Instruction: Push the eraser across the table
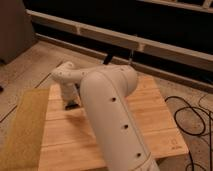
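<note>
The light-wood table (150, 117) fills the middle of the camera view. My big white arm (112, 110) rises from the bottom and bends left over the planks. Its gripper (70, 103) points down at the table's left part, near the mat-side edge. A small dark shape sits at the gripper's tip, on the wood. I cannot tell whether that shape is the eraser or the gripper's own end. No other sign of the eraser shows; the arm hides much of the table's middle.
A yellow-green mat (20, 132) lies along the table's left side. Black cables (192, 117) curl on the floor to the right. A dark shelf front (150, 47) runs behind the table. A small dark mark (175, 146) sits at the near right corner.
</note>
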Controlling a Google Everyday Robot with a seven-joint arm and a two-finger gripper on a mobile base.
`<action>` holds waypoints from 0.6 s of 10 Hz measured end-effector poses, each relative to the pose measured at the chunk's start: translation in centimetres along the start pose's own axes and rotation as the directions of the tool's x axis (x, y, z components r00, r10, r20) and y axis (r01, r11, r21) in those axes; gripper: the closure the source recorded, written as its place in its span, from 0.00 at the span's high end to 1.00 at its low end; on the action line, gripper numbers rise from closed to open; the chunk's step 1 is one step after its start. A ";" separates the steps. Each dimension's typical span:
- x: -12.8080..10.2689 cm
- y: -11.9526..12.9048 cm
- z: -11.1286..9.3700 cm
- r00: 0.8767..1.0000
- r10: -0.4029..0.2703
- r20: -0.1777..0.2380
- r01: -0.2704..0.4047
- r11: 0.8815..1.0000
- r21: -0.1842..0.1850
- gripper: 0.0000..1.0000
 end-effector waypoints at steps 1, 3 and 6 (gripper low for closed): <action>0.0 -2.8 -0.4 0.999 0.043 0.011 -0.043 0.999 0.024 0.65; -1.0 -7.3 -1.3 0.995 0.077 0.059 -0.080 0.995 0.062 0.65; -2.7 -4.6 -1.5 0.995 -0.024 0.094 0.019 0.998 0.052 0.65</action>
